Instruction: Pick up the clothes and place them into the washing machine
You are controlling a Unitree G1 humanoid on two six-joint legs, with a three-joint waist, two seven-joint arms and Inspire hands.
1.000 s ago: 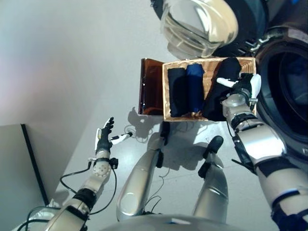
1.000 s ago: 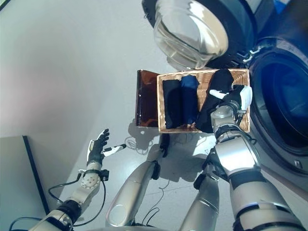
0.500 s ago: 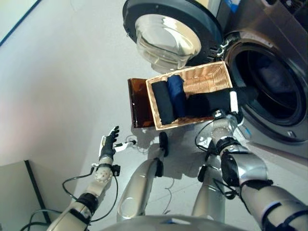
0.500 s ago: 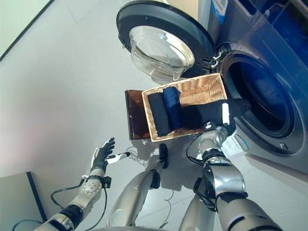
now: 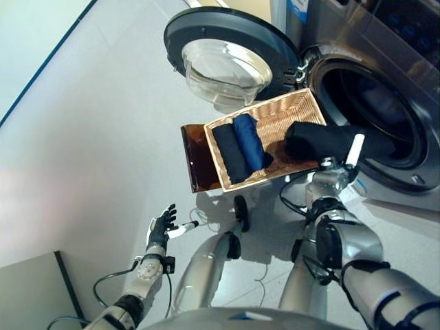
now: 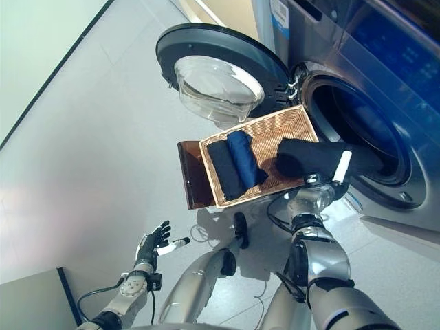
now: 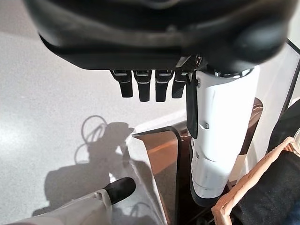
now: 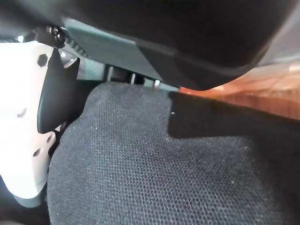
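A black garment (image 5: 323, 139) hangs in the air between the wicker basket (image 5: 292, 113) and the washing machine's open drum (image 5: 375, 110). My right hand (image 5: 348, 162) is shut on it; its wrist view shows the black cloth (image 8: 164, 164) pressed beside the white thumb cover (image 8: 23, 140). Two more folded garments, one black (image 5: 230, 152) and one blue (image 5: 249, 141), lie side by side in the basket's left half. My left hand (image 5: 159, 230) hovers over the floor at lower left, open and empty, fingers (image 7: 145, 86) straight.
The washer's round glass door (image 5: 227, 58) stands swung open behind the basket. A brown panel (image 5: 196, 159) lies against the basket's left side. Grey floor spreads to the left, and a pale board (image 5: 34, 292) sits in the lower left corner.
The camera has swung up toward the washer. My right hand has lifted the black garment out of the basket and carried it right, to the drum's mouth. The left hand stays open.
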